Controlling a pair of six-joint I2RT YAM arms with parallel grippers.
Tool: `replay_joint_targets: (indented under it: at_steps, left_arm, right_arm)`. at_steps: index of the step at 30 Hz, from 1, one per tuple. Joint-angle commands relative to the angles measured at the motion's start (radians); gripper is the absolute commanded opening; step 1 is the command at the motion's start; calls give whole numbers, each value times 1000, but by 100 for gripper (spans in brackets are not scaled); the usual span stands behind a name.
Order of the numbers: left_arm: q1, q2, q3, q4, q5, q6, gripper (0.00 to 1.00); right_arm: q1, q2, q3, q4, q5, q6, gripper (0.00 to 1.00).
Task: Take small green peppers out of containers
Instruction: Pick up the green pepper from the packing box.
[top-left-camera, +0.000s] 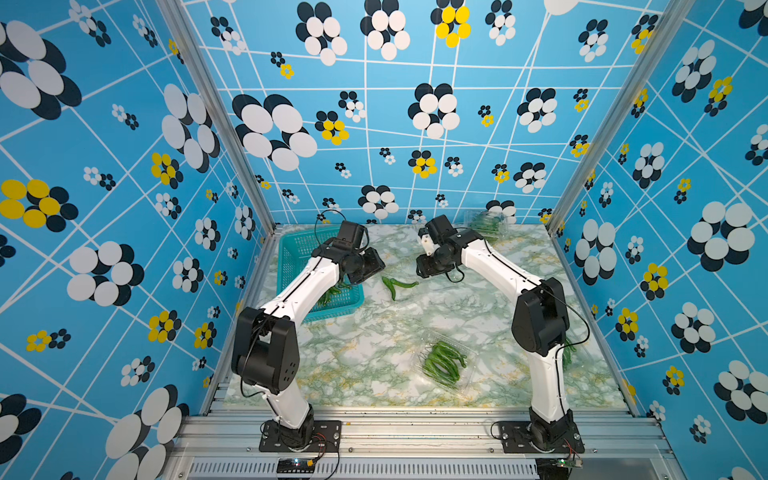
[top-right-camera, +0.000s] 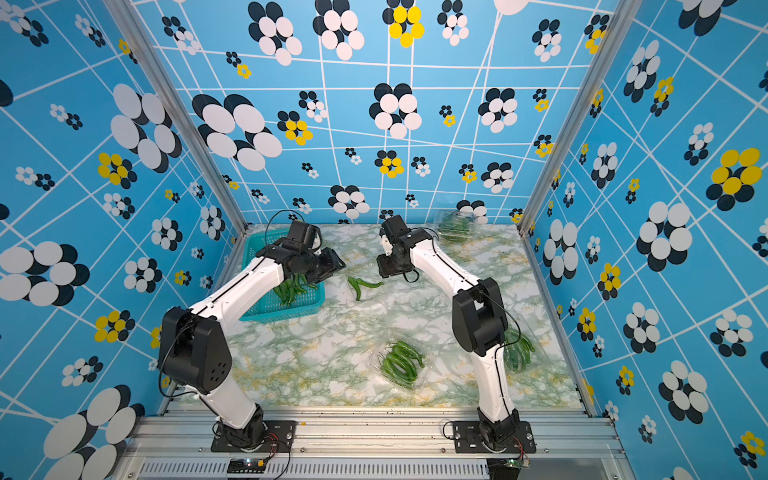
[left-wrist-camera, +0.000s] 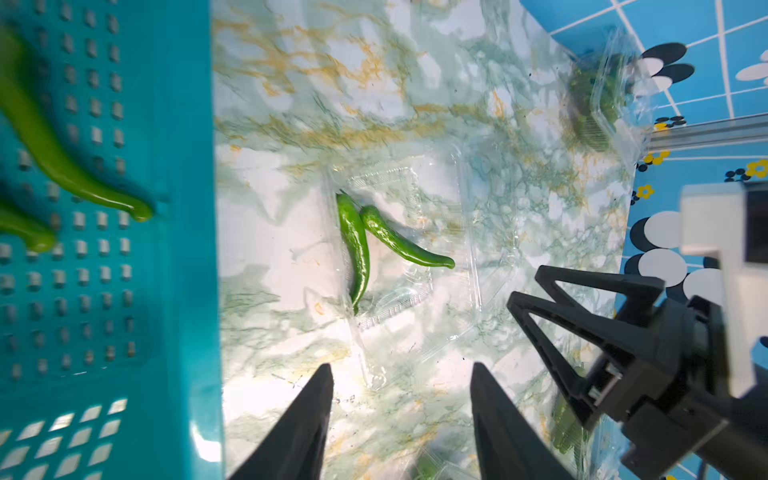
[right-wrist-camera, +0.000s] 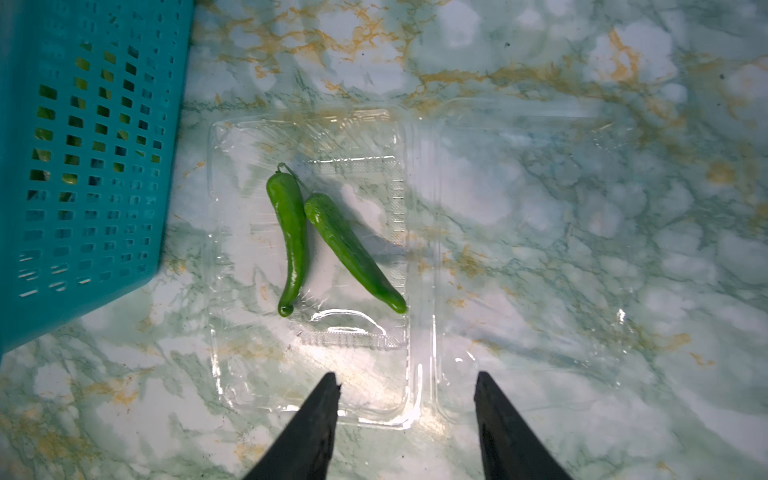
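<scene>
Two small green peppers (right-wrist-camera: 291, 237) (left-wrist-camera: 355, 249) lie side by side in an opened clear container (right-wrist-camera: 332, 374) on the far middle of the table, seen in both top views (top-left-camera: 399, 286) (top-right-camera: 363, 286). My right gripper (right-wrist-camera: 406, 374) (top-left-camera: 428, 266) hangs open just right of this container, holding nothing. To its left, my left gripper (left-wrist-camera: 402, 365) (top-right-camera: 332, 266) is open and empty at the basket's right rim. Another container (top-left-camera: 444, 363) full of peppers sits near the front. A third one (top-right-camera: 455, 224) stands at the back right. One more (top-right-camera: 519, 349) is partly hidden behind the right arm.
A teal perforated basket (top-left-camera: 291, 249) (left-wrist-camera: 183, 208) stands at the far left with several peppers (top-right-camera: 291, 289) in it. In the left wrist view the right gripper (left-wrist-camera: 527, 284) shows close by. Patterned walls enclose the marble table (top-left-camera: 374, 345).
</scene>
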Motion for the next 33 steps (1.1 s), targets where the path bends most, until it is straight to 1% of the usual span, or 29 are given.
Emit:
replay_joint_targets:
  at_steps: [1, 5, 10, 15, 18, 25, 33]
  left_arm:
    - [-60, 87, 83, -2, -6, -57, 55]
    - [-115, 215, 195, -29, -16, -66, 55]
    - [-135, 328, 280, -42, -17, -104, 55]
    - [-135, 362, 253, -8, -11, -186, 53]
    - [-137, 361, 219, 15, -23, -237, 54]
    - [-121, 390, 195, 27, -47, -336, 55]
    - [-114, 430, 217, 24, -74, -382, 56]
  right_arm:
    - [-36, -58, -28, -10, -31, -39, 54]
    - [-61, -67, -44, -7, -31, -53, 54]
    - [-81, -79, -80, 13, -51, -56, 54]
    - [-92, -93, -119, 33, -53, -59, 54]
    - [-96, -99, -132, 44, -56, -58, 54]
    - [-100, -112, -172, 78, -74, -46, 54]
    - [-101, -122, -205, 100, -102, -47, 54]
